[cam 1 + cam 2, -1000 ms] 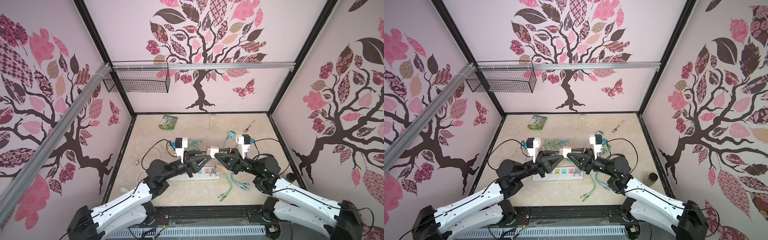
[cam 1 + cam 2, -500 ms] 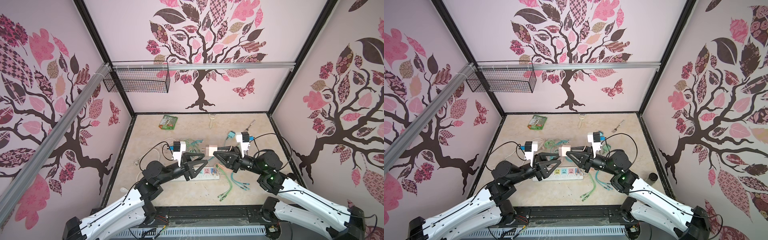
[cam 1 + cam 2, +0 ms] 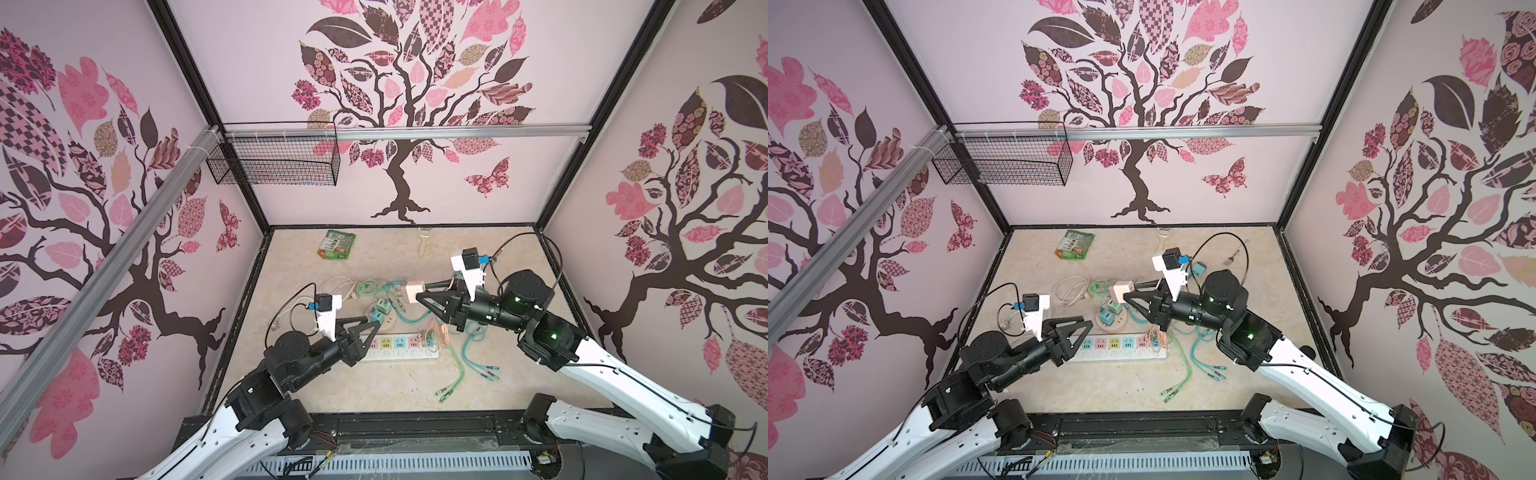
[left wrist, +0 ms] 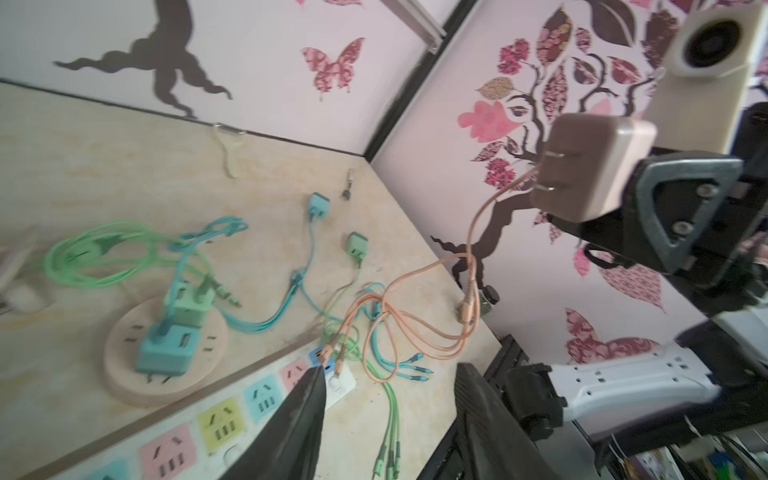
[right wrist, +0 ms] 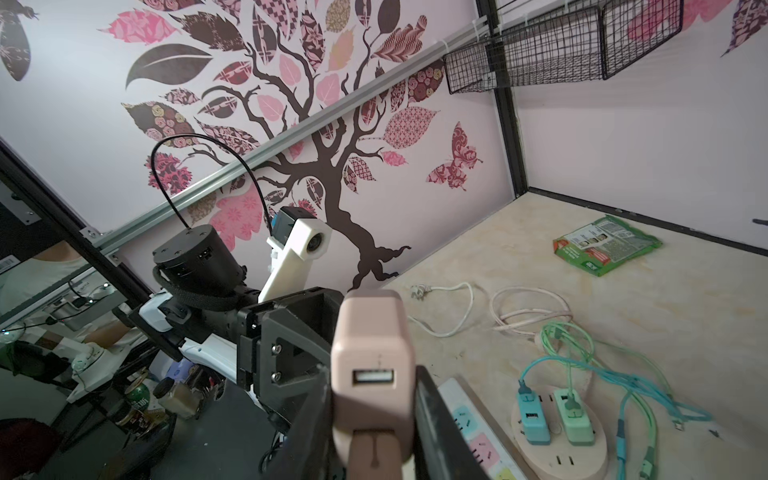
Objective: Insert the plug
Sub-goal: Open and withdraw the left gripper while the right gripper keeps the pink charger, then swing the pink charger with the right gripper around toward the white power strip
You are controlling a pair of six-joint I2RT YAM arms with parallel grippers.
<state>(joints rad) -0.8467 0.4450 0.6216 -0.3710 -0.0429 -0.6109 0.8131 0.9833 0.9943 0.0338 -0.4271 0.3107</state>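
Above the table [image 3: 374, 257], pink plug [image 3: 410, 291] grasped by right hand [image 3: 419, 296], left hand [image 3: 374, 328] released, empty, well apart from it.

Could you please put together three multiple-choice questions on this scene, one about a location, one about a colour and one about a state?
1. Where on the table does the green packet lie?
A. at its near edge
B. at its far end
C. dead centre

2. What colour is the plug in the right gripper?
A. pink
B. black
C. yellow

3. How is the left gripper?
A. shut on the plug
B. shut on nothing
C. open and empty

Answers: 1 B, it lies flat close to the far wall. 2 A, its pale pink body sits clamped between the jaws. 3 C, a wide gap shows between its jaws, with nothing gripped.
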